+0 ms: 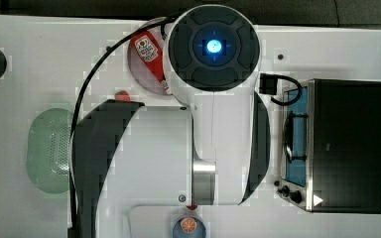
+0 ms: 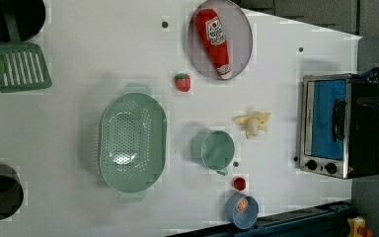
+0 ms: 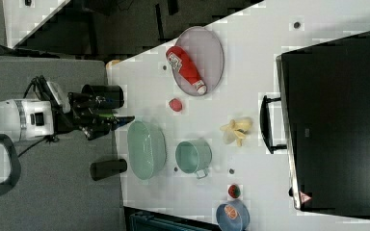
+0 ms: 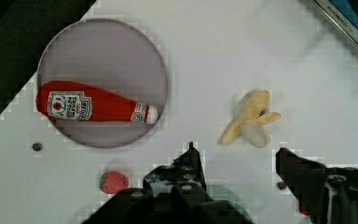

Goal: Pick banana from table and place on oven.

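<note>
White table (image 2: 79,123) carrying, largest first: the oven (image 2: 338,126) at the left view's right edge, its black top bare; a green colander (image 2: 133,142); a plate (image 2: 239,47) with a ketchup bottle (image 2: 214,42); and the banana (image 2: 252,123), lying between a green cup (image 2: 216,149) and the oven door. The hand (image 4: 237,179) hangs above, released and holding nothing. The banana, partly peeled with splayed flaps, looks light and soft; best grasped gently across its thicker middle.

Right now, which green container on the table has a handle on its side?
The green cup; the perforated colander is larger, with tabs at both ends.
</note>
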Tool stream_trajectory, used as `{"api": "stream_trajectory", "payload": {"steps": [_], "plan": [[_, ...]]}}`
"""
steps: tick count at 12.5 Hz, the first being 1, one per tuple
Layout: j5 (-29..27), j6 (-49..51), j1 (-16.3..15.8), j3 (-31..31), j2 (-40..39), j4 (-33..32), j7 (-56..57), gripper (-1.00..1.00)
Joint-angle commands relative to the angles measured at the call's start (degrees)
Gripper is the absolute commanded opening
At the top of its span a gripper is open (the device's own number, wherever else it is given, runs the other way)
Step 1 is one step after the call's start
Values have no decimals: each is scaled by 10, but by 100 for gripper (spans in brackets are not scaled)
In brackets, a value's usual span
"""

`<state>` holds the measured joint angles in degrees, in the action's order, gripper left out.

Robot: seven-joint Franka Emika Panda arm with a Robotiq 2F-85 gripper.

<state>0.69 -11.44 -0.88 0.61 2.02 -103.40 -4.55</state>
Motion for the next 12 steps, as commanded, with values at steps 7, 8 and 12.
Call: {"api": "stream_trajectory", "payload": {"steps": [7, 8, 12], "plan": [[10, 81, 16, 20, 261, -181, -45, 100], [10, 68, 16, 20, 253, -192, -45, 100], [10, -57, 16, 20, 193, -259, -45, 100]]}}
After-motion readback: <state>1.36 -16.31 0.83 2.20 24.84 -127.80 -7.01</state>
